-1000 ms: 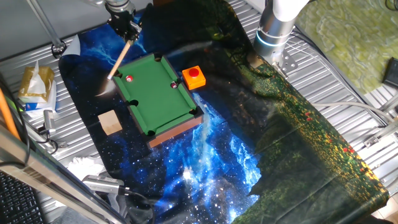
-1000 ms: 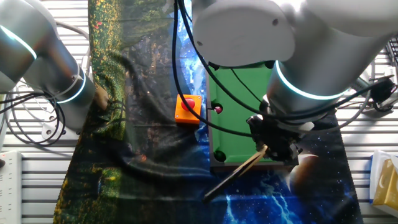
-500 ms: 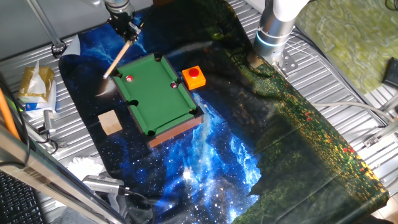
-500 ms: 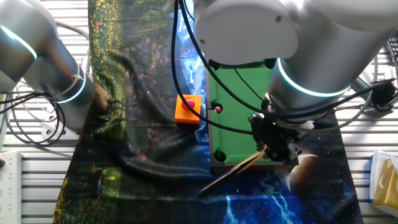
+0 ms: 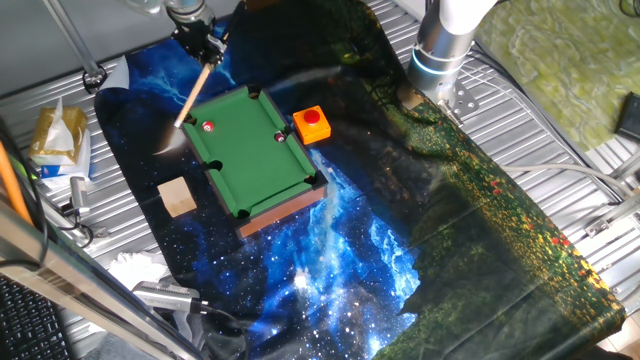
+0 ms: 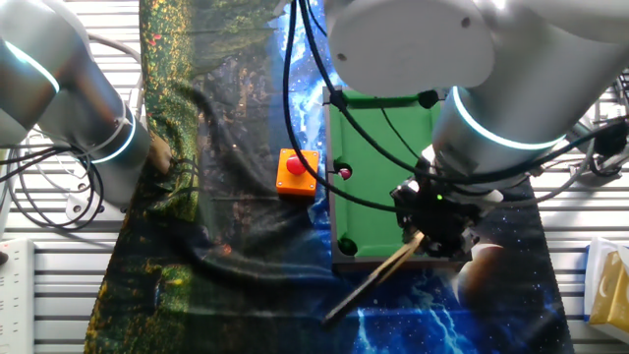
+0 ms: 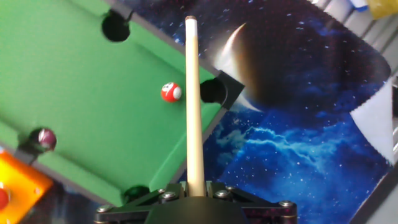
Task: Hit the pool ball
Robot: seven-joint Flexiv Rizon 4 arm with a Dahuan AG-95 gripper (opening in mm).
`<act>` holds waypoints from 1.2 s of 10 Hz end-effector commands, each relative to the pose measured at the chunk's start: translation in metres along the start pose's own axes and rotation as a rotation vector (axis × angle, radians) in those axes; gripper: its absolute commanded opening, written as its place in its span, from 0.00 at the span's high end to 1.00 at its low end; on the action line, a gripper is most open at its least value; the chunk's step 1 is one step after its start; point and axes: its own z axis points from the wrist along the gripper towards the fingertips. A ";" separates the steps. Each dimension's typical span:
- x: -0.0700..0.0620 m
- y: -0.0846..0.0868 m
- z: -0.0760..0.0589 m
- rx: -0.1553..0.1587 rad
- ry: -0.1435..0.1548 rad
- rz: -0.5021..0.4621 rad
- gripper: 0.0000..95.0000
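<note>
Cue (image 7: 189, 99), pinched in the pincer (image 7: 191, 186), is swung back beside the ball (image 7: 170, 92); contact is not yet made.

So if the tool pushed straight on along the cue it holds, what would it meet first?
Probably nothing on the table: the cue passes right of the red ball, its tip beyond the pool table's rim, over the cloth. Depth is unclear.
</note>
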 end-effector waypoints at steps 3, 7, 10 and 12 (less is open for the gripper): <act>0.045 -0.025 0.005 0.006 -0.016 -0.187 1.00; 0.081 -0.042 0.026 0.026 -0.049 -0.248 1.00; 0.084 -0.044 0.042 0.037 -0.059 -0.248 1.00; 0.082 -0.043 0.051 0.036 -0.062 -0.241 1.00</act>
